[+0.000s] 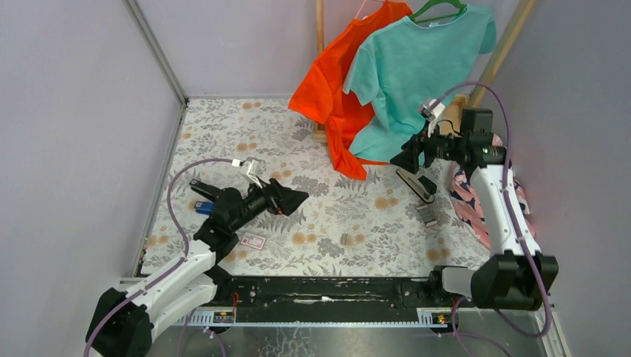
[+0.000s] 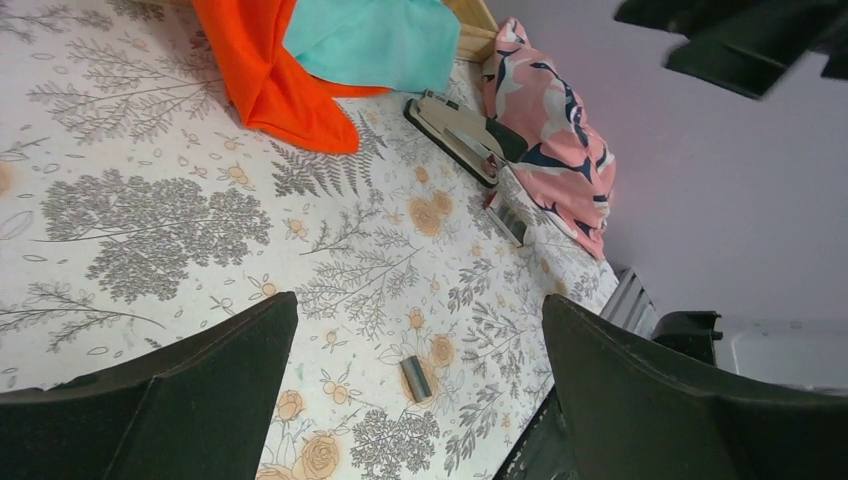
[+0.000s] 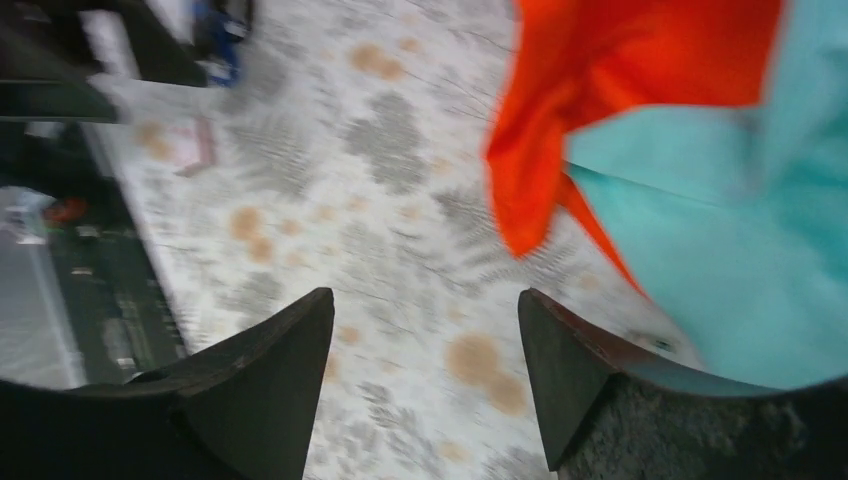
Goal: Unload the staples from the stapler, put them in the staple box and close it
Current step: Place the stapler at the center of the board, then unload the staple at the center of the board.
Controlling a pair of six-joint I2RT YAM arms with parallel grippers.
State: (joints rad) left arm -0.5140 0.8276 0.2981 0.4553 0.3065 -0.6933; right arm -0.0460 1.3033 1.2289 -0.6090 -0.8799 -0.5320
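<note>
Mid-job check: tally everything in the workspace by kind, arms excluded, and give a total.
T-shirts: 2 (orange T-shirt, teal T-shirt)
Pink patterned cloth: 1
Stapler: 1
Silvery staple strips: 2
Red-and-white card: 1
Blue-and-black bar: 1
Total: 8

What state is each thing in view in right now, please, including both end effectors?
stapler: hinged open, lying on the table.
staples: two strips loose on the table.
left end effector: open, empty.
right end effector: open, empty.
teal T-shirt: hanging up.

Matt black plastic and silvery metal stapler [image 1: 414, 184]; soft teal cloth shirt [image 1: 417, 67].
</note>
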